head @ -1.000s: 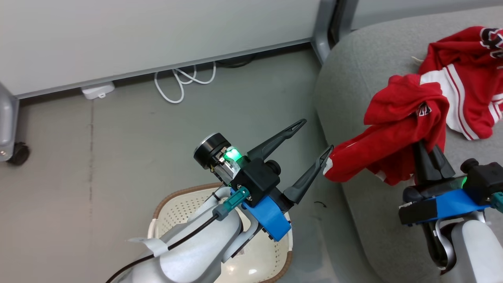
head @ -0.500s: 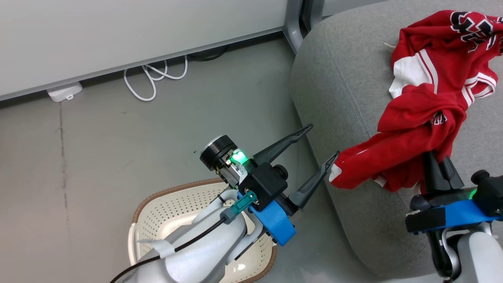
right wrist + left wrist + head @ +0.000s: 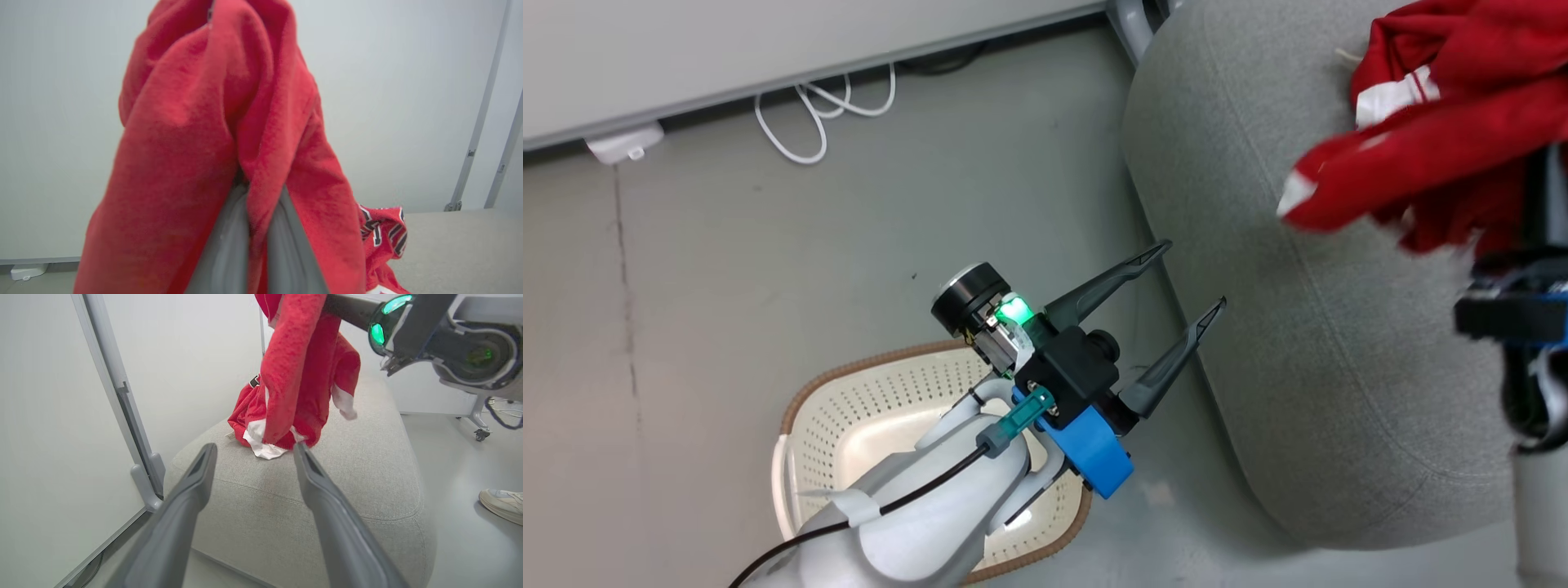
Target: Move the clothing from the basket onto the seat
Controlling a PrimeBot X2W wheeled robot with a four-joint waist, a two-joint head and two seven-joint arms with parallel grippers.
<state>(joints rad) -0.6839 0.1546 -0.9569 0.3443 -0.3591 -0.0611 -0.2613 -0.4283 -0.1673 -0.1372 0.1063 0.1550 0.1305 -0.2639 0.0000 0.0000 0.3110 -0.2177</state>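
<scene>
My right gripper (image 3: pixel 254 196) is shut on a plain red garment (image 3: pixel 196 134), which drapes over its fingers. In the left wrist view that garment (image 3: pixel 298 371) hangs from the right gripper (image 3: pixel 347 310) above the grey seat (image 3: pixel 367 477). Its white-edged lower end reaches down near the seat. A red jersey (image 3: pixel 382 232) with black-white numbers lies crumpled on the seat behind it. In the head view the cream basket (image 3: pixel 866 367) stands on the floor at the lower left, partly hidden by my left arm. My left gripper (image 3: pixel 1191 273) hangs open and empty between basket and seat (image 3: pixel 1298 327).
A pale partition panel (image 3: pixel 61 416) with a grey post (image 3: pixel 143 473) stands close behind the seat. White cables (image 3: pixel 809 106) and a small white box (image 3: pixel 625 143) lie by its base. A person's shoe (image 3: pixel 502 502) rests on the floor at the seat's far side.
The head camera has shifted. My right gripper has raised the red garment higher and carried it further over the seat. The left gripper stays open in much the same place.
</scene>
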